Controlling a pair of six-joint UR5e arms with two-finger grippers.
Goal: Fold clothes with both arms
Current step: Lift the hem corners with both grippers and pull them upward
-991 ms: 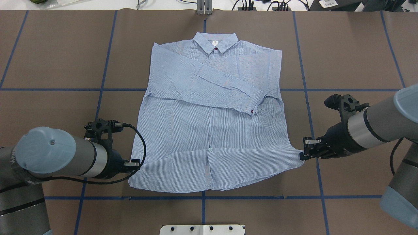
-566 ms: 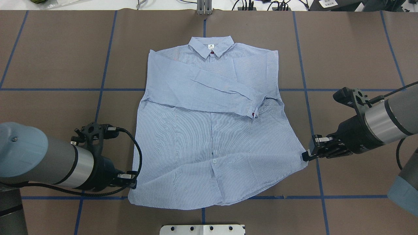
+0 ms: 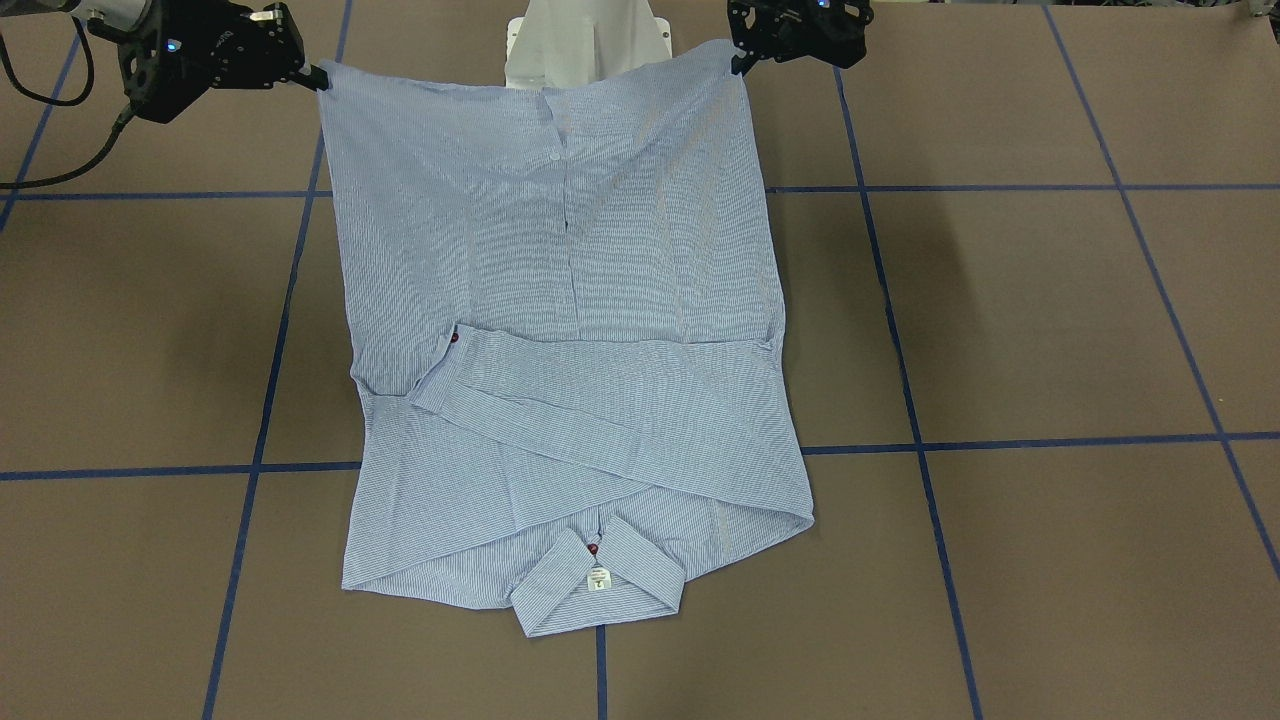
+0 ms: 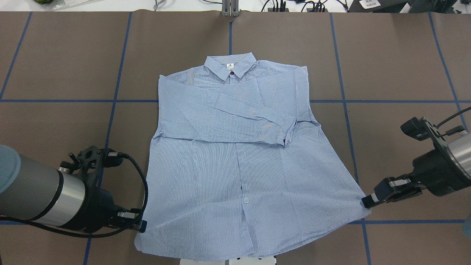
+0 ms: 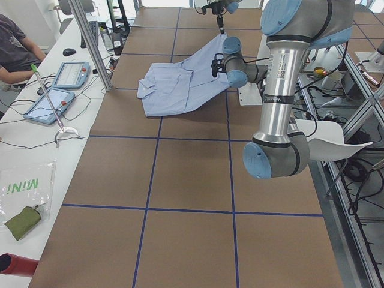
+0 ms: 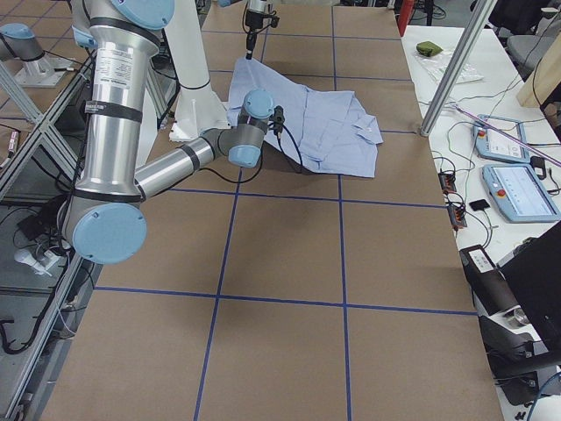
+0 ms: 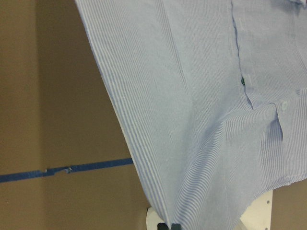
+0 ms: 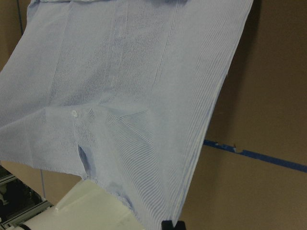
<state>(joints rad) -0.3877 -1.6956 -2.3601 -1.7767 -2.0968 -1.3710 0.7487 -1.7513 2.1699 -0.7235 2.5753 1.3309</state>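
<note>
The shirt (image 4: 235,154) is held with its hem raised and stretched over the table's (image 4: 55,55) robot-side edge. The collar (image 4: 230,68) lies flat toward the table's far edge, and the sleeves (image 4: 235,114) are folded across the chest. This is judged to ready the lower half for folding up over them. The left hem corner is pinched by the left gripper (image 4: 141,223), and the right hem corner by the right gripper (image 4: 367,201).
</note>
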